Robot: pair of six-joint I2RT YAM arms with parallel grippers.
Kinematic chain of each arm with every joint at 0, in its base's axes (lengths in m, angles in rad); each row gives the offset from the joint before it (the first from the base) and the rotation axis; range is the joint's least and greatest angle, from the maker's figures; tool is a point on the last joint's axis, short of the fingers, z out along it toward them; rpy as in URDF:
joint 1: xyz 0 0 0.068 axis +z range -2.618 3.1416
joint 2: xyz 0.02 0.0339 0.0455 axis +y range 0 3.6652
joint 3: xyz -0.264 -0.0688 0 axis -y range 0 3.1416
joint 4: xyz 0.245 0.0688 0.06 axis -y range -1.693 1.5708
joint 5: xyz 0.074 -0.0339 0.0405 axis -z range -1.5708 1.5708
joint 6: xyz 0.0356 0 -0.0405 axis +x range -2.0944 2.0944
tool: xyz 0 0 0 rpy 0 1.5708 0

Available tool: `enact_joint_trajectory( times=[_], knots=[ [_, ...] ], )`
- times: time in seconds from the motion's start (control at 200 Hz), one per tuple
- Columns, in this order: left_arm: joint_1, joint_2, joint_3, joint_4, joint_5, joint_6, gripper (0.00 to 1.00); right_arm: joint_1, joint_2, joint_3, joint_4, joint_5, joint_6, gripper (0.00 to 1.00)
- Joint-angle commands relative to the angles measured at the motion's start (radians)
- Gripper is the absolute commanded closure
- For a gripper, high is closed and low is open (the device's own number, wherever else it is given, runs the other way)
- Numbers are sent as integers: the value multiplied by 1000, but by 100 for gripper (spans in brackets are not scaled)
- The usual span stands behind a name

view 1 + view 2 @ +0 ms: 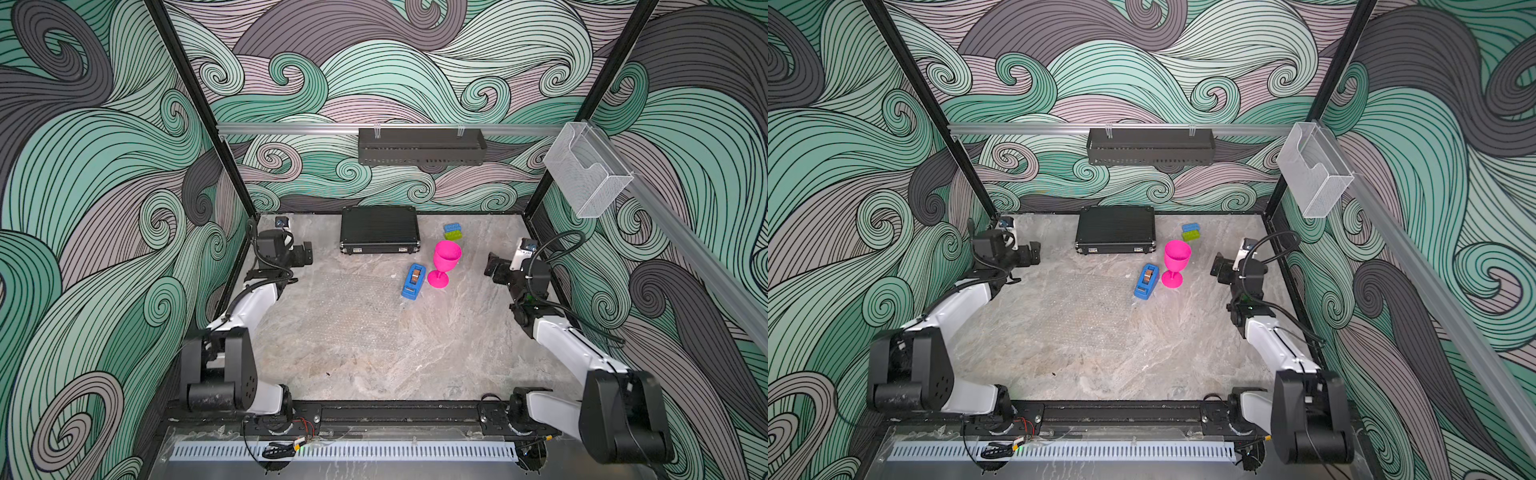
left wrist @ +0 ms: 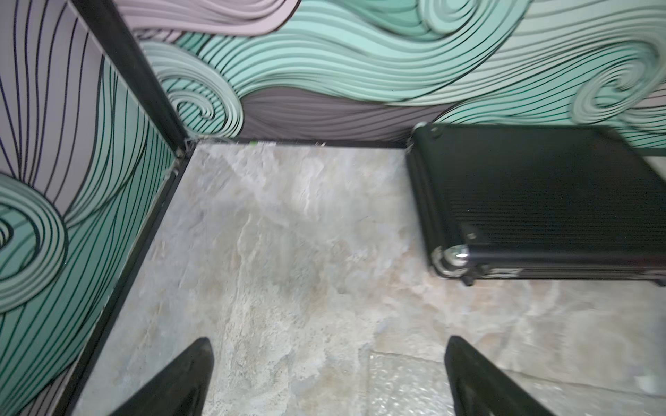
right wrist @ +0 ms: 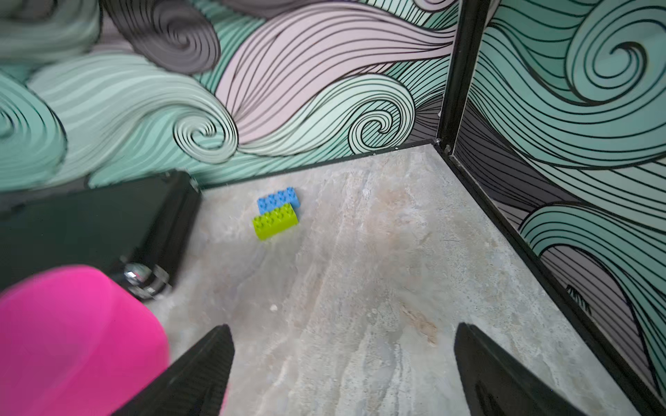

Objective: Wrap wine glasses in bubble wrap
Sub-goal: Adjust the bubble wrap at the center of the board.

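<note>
Goblet (image 1: 445,262): upright, placed at 1 o'clock from table (image 1: 415,365) centre. Right gripper (image 1: 491,266): spread wide, empty, poised at goblet's 3 o'clock, apart. Left gripper (image 1: 309,253): spread, empty. Bubble wrap (image 1: 349,307): laid flat centrally; bare table is seen at 6 o'clock.

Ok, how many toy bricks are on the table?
2. A blue brick lies at the back, right of the black case; a green brick lies against its near side. Both sit beyond the pink goblet. The closed case could hide more.
</note>
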Motion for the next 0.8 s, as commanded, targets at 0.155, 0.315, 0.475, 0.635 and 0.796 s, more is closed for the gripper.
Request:
enact_joint_trajectory(
  times=[0.155, 0.315, 0.475, 0.635, 0.796],
  knots=[
    [-109, -140, 42, -438, 296, 238, 1, 78, -81, 150, -386, -254, 259, 1],
    [-273, -65, -32, -416, 230, 402, 1, 201, 15, 377, -697, -227, 152, 1],
    [-361, 103, 11, -415, 145, 431, 1, 214, 114, 536, -860, -242, 123, 11],
    [-399, 252, 58, -440, 79, 402, 2, 213, 233, 646, -952, -239, 91, 20],
    [-446, 364, 106, -439, -22, 388, 1, 209, 334, 722, -1003, -263, 86, 28]
  ],
)
